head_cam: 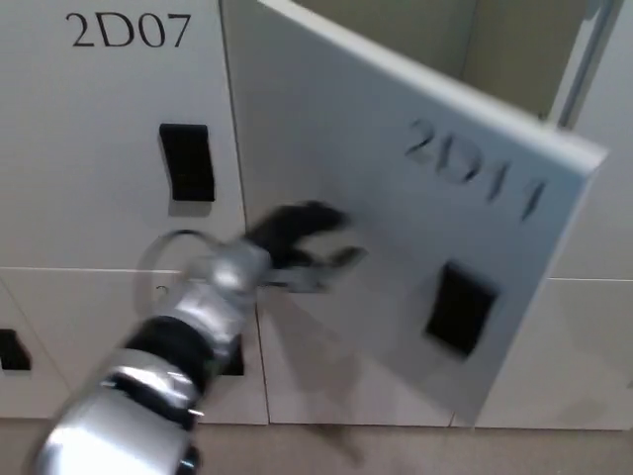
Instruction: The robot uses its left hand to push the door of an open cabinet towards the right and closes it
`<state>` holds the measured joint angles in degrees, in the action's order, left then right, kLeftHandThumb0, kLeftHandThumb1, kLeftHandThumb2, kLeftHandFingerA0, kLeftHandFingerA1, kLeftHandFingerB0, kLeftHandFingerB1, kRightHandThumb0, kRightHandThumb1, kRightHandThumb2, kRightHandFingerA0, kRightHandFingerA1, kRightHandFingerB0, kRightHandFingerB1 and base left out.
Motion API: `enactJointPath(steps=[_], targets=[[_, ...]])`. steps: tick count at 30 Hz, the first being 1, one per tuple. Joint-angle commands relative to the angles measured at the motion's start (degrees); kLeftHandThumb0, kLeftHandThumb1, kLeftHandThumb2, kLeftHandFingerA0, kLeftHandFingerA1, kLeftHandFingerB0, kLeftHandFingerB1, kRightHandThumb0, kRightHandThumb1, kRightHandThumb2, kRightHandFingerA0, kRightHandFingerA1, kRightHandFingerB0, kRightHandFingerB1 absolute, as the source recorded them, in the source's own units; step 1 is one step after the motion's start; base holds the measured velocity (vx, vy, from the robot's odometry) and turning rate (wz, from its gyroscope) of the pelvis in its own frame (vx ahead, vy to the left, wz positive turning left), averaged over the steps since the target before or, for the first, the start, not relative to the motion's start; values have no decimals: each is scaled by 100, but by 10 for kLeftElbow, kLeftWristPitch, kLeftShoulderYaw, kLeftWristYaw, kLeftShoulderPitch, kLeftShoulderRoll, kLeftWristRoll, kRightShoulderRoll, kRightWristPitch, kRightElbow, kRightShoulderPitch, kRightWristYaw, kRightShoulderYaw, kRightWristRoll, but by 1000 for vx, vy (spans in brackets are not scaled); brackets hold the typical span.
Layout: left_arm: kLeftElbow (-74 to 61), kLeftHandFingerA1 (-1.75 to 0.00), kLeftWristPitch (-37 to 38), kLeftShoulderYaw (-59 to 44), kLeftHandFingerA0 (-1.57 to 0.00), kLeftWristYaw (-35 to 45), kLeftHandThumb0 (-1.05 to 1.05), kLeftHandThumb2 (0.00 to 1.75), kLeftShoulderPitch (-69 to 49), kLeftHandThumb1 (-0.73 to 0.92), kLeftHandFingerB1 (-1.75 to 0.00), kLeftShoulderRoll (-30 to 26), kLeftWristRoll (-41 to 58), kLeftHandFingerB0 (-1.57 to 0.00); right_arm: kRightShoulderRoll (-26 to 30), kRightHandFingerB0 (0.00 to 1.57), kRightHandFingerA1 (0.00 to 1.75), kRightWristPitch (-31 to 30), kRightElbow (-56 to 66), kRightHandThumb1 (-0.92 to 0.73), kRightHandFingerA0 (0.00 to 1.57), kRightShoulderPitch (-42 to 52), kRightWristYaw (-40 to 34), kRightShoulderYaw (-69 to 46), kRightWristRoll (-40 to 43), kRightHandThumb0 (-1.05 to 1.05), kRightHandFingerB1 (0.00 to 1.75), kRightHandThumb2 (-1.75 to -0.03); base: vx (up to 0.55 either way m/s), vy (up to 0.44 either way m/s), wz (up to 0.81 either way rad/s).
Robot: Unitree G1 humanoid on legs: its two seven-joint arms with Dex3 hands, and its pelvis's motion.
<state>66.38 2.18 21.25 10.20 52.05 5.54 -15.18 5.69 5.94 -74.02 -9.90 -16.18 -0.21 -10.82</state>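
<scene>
The white cabinet door (396,198) marked 2D11 stands partway swung to the right, its outer face toward me and its black handle recess (458,309) low on the right. A slice of the cabinet's inside (475,45) still shows above the door's top edge. My left hand (297,242), black and motion-blurred, rests against the door's outer face near the hinge side with its fingers spread and holding nothing. The silver left forearm (168,356) reaches up from the lower left. My right hand does not show.
The shut door 2D07 (89,208) with a black handle (186,161) fills the left. More shut white doors run along the row below (326,376) and at the right edge (603,247). A strip of beige floor (376,453) lies at the bottom.
</scene>
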Motion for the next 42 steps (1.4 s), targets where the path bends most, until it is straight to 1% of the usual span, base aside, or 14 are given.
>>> enactJointPath(steps=[1,5,6,7,8,10,13,14,19,26,27,29,33,42], targets=[[-501,-112,13,198,-101,172,105,86,164,92,-105,326,55,-83,-6,33,52,-11,0,-66,38,-36,-8,3,-2,-59,48,-97,0,0,0],[-619,-108,-16,236,-100,160,105,82,117,92,-100,308,62,-83,7,33,52,-11,-1,-66,38,-30,-3,5,-6,-59,48,-97,11,-3,-8],[-671,-95,-15,270,-82,146,103,136,66,85,-85,266,58,-63,12,33,52,-10,-2,-66,38,-22,1,6,-8,-59,48,-97,0,0,0],[-681,-95,-15,277,-82,143,103,136,55,85,-85,256,57,-63,13,33,52,-9,-2,-66,38,-21,1,7,-8,-59,48,-97,0,0,0],[-690,-88,-20,281,-67,147,99,89,44,91,-77,242,60,-50,14,33,52,-8,-3,-66,38,-17,2,7,-8,-59,48,-97,0,0,0],[-710,-72,-39,281,-48,163,51,129,26,92,-67,209,65,-38,15,33,52,-5,-3,-66,38,-9,4,6,-7,-59,48,-97,0,0,0],[-754,-52,-63,270,-22,199,32,95,-10,79,-47,123,62,-14,17,33,52,0,-3,-66,38,1,6,2,-3,-59,48,-97,0,0,0],[-768,-56,-60,262,-25,212,9,121,-28,85,-54,84,57,-21,18,33,52,1,-3,-66,38,1,6,0,-1,-59,48,-97,0,0,0],[-825,-41,-59,226,-1,239,-15,118,-153,81,-41,-76,46,0,19,33,52,2,-2,-66,38,2,7,-3,1,-59,48,-97,0,0,0],[-870,-42,-8,147,-4,234,-28,109,-380,66,-42,-255,51,-5,23,33,52,7,-4,-66,38,16,12,-4,3,-59,48,-97,0,0,0],[-868,-33,-4,131,-29,235,-79,69,-411,91,-29,-279,51,-25,21,53,42,24,-3,-69,61,20,10,16,-17,-43,39,-61,0,0,0],[-856,-32,11,98,-28,235,-78,69,-471,91,-29,-323,55,-25,16,37,54,43,-2,-61,41,26,28,30,-28,-43,51,-92,0,0,0],[-798,-35,81,34,-31,211,-80,68,-569,92,-30,-389,63,-28,11,47,39,44,-4,-73,49,32,58,21,-13,-36,38,-62,0,0,0],[-627,-38,206,-72,-36,135,-78,73,-683,82,-34,-425,98,-30,14,50,39,43,-9,-72,50,36,58,31,-18,-37,38,-61,0,0,0]])
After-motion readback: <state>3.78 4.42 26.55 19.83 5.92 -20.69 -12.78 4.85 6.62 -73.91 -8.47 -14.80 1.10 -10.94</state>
